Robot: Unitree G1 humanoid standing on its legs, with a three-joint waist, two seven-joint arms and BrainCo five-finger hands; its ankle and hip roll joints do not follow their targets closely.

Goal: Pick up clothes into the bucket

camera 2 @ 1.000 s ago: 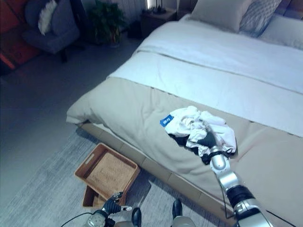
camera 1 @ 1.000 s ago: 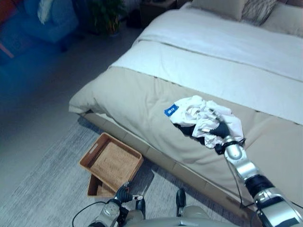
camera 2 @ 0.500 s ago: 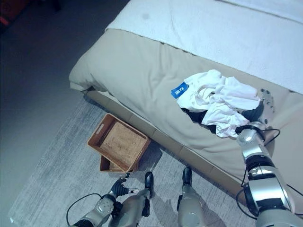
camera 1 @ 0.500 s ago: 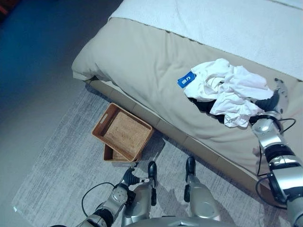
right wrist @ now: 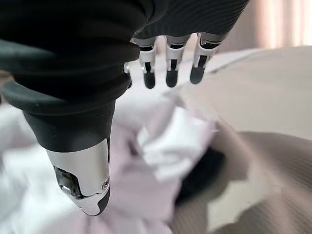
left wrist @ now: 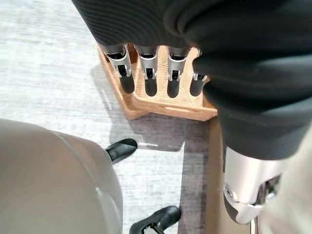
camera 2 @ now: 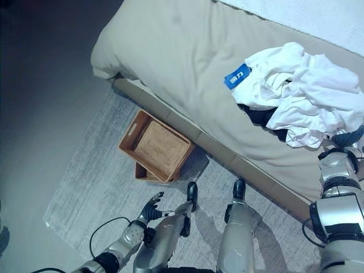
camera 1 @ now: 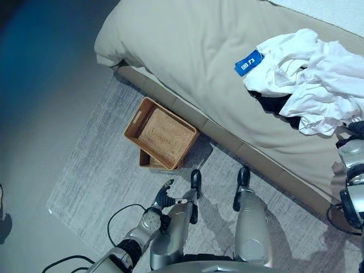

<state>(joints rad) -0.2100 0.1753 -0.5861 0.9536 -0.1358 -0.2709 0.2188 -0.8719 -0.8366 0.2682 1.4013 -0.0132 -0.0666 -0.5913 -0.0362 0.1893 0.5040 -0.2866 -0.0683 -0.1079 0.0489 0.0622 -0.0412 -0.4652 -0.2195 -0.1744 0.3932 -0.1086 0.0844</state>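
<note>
The clothes (camera 1: 307, 82), upper right of the frame, are soft crumpled white cloth over a dark piece (with a glossy blue tag (camera 1: 248, 62)). The bed (camera 1: 187, 51) wears a smooth matt beige cover. The basket (camera 1: 162, 133) is rough woven wicker; the rug (camera 1: 96, 170) is matt grey weave.

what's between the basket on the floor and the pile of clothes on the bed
In the left eye view, the bed's tan cover and the bed's edge lie between the wicker basket and the pile of clothes; nothing else sits on that stretch.
</note>
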